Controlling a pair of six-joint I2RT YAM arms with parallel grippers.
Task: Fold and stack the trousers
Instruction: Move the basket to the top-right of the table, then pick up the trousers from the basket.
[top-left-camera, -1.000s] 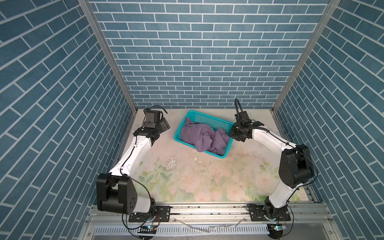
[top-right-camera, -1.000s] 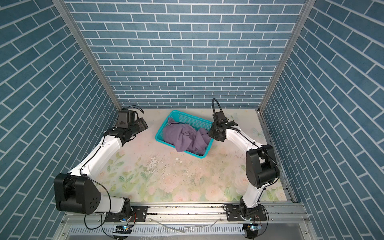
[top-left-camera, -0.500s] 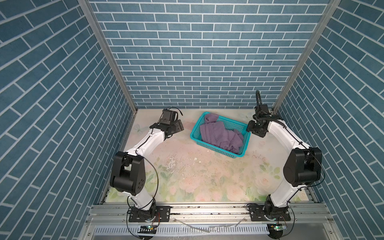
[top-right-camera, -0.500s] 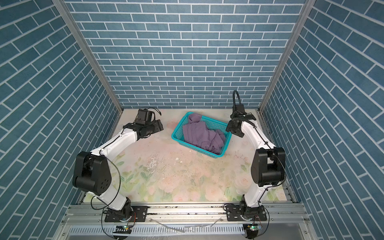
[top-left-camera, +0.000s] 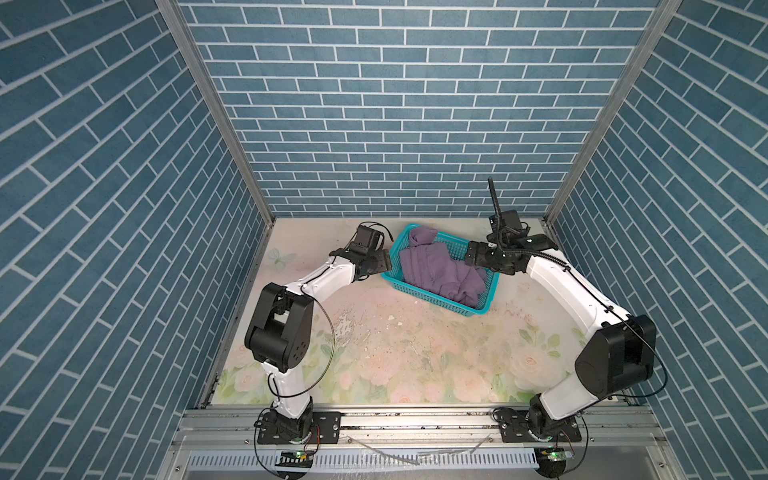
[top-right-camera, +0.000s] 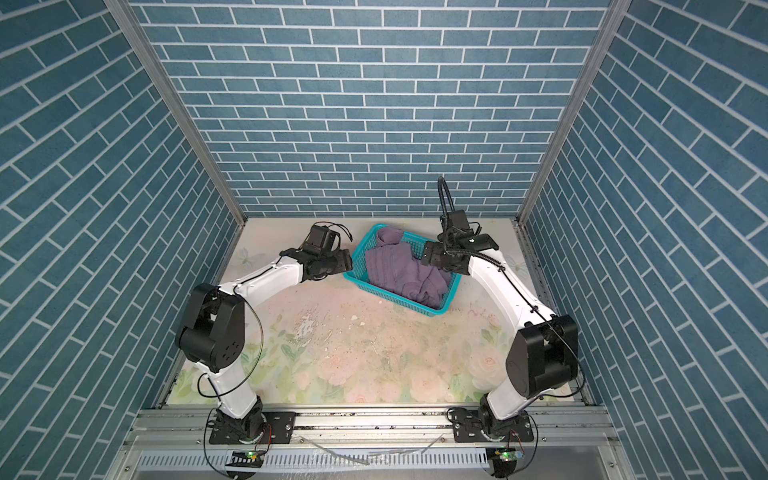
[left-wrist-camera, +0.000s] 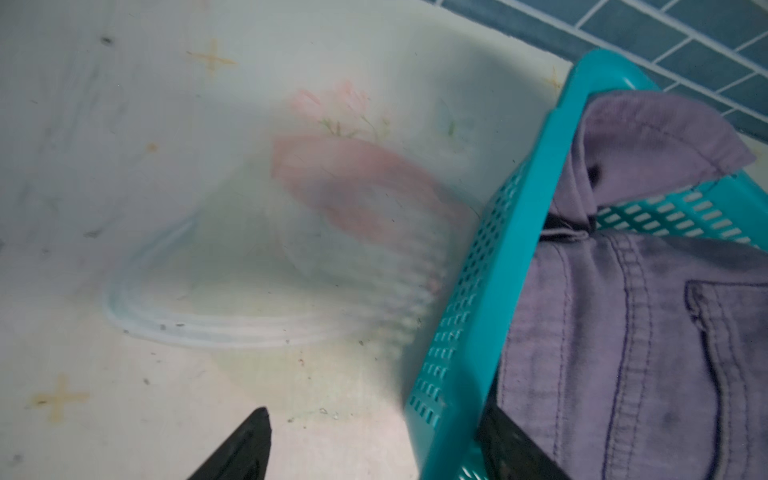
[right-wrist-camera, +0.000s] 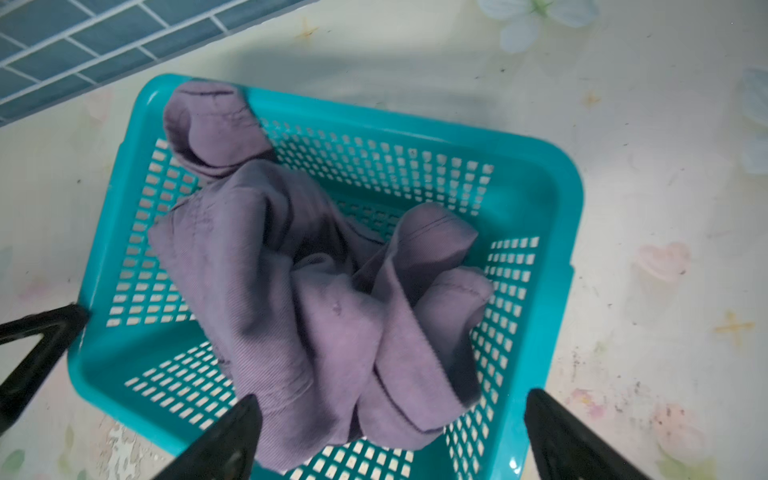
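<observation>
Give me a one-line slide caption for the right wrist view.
Open right tool over the crumpled purple trousers heaped in the teal basket on the floral tabletop.

- Teal perforated basket (top-left-camera: 430, 296) stands toward the back of the worktop (top-left-camera: 415, 365), askew to the rear wall.
- Worktop: faded floral print, flaked patches near its middle.
- Blue brick-patterned walls (top-left-camera: 395, 104) on three sides.

Both top views: high over front rail (top-left-camera: 415, 424), looking down toward back wall (top-left-camera: 395, 124), far off, whole table (top-left-camera: 374, 353) in frame, scenes nearly equal
Left wrist view: very close, low beside basket (left-wrist-camera: 528, 224), facing down along its outer side
Right wrist view: close above basket, looking down at trousers (right-wrist-camera: 311, 291)
All four share basket, trousers
</observation>
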